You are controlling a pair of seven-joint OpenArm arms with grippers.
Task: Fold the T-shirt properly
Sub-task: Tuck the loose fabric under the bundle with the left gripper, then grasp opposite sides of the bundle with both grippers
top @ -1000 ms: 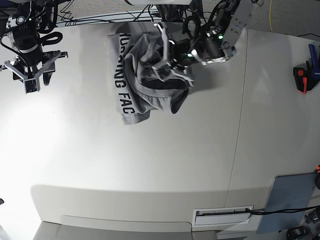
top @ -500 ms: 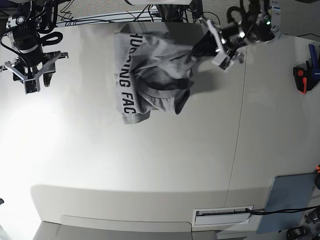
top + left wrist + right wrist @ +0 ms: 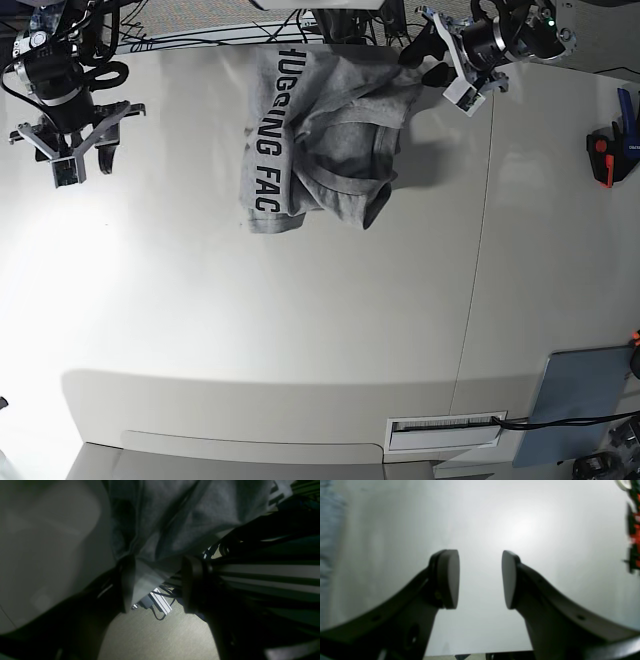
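Grey heathered cotton, the T-shirt lies bunched in a heap at the far edge of the pale surface, its top hem right on the rim by the cables and frame behind. Black block letters run down its left flank in the base view; the ribbed collar curls open toward the near side. From the heap forward the surface runs bare to the near edge, with a seam down its right part and wide room to either side of the cloth.

Over the far right corner of the shirt hangs the left pincer, tipped past the surface's back rim (floor and a power strip show beneath it in its own camera). Its jaws stand apart, and a fold of the grey fabric hangs between them, lying against one finger; nothing is clamped.

Well apart, near the far left edge, the right pincer hovers over bare surface, jaws wide and empty.

Off to the right edge sits a red-and-black tool; a blue-grey sheet lies at the near right corner.
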